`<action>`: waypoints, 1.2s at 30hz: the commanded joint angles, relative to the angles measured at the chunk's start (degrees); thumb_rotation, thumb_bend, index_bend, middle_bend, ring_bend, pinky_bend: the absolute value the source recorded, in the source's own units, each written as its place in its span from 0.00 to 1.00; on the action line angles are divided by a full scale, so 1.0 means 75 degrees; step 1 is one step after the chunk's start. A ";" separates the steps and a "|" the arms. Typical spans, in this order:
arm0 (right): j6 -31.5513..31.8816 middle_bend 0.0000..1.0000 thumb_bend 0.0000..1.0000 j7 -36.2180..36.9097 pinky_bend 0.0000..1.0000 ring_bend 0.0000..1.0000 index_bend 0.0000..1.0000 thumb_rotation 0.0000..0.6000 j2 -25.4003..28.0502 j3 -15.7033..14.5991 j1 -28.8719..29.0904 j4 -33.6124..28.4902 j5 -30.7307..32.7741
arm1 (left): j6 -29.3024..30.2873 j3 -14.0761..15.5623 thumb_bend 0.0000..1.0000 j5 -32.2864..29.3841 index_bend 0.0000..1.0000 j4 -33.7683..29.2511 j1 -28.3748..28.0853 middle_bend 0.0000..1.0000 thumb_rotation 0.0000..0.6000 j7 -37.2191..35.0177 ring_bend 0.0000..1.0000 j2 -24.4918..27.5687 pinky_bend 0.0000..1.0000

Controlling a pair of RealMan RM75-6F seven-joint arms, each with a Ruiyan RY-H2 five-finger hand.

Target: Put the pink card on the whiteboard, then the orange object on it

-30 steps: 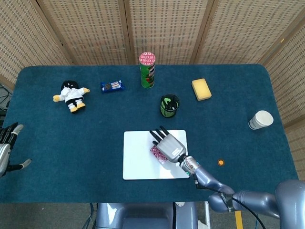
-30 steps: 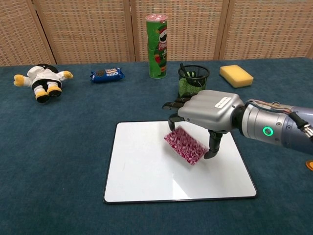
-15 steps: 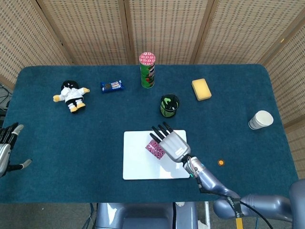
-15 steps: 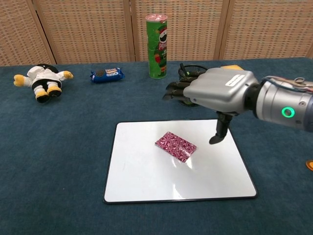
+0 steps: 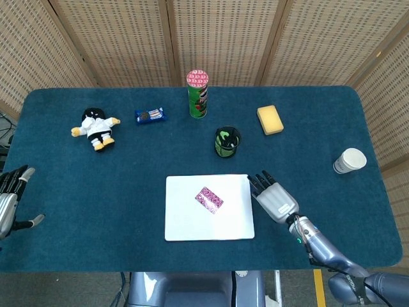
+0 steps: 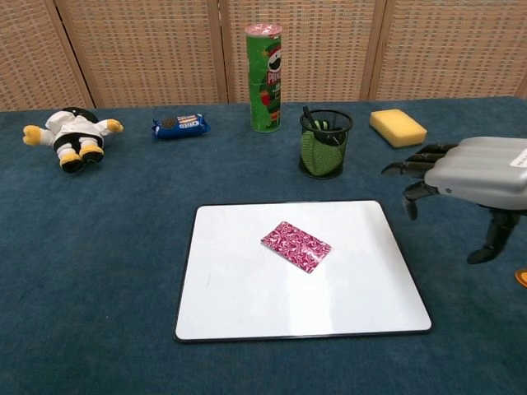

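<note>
- The counter (image 5: 96, 204) is covered in dark blue cloth.
- The whiteboard (image 5: 185, 220) lies flat near the front edge.
- The right hand (image 5: 275, 199) hovers just right of the whiteboard, fingers spread, holding nothing.
- The left hand (image 5: 7, 198) sits at the counter's far left edge, fingers apart and empty.
- The pink card (image 5: 209, 199) lies on the whiteboard near its middle.
- The orange object (image 6: 521, 277) shows at the chest view's right edge, well apart from the whiteboard.
</note>
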 commanded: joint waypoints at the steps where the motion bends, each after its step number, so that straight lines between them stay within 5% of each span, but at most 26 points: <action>1: 0.0129 0.00 0.13 0.0946 0.00 0.00 0.36 1.00 0.0032 -0.0384 -0.0431 0.0767 -0.0630 | 0.0008 0.0007 0.00 0.0013 0.00 -0.0009 0.0001 0.00 1.00 0.0021 0.00 -0.0006 0.00; 17: 0.0664 0.00 0.22 0.3150 0.00 0.00 0.40 1.00 -0.0327 -0.0938 -0.1163 0.2769 -0.2088 | 0.0093 0.0036 0.00 0.0083 0.00 -0.0052 0.0038 0.00 1.00 0.0028 0.00 0.0000 0.00; 36: 0.0576 0.00 0.26 0.3840 0.00 0.00 0.41 1.00 -0.0576 -0.0778 -0.1388 0.3409 -0.2357 | 0.0118 0.0057 0.00 0.0133 0.00 -0.0047 0.0053 0.00 1.00 -0.0018 0.00 0.0011 0.00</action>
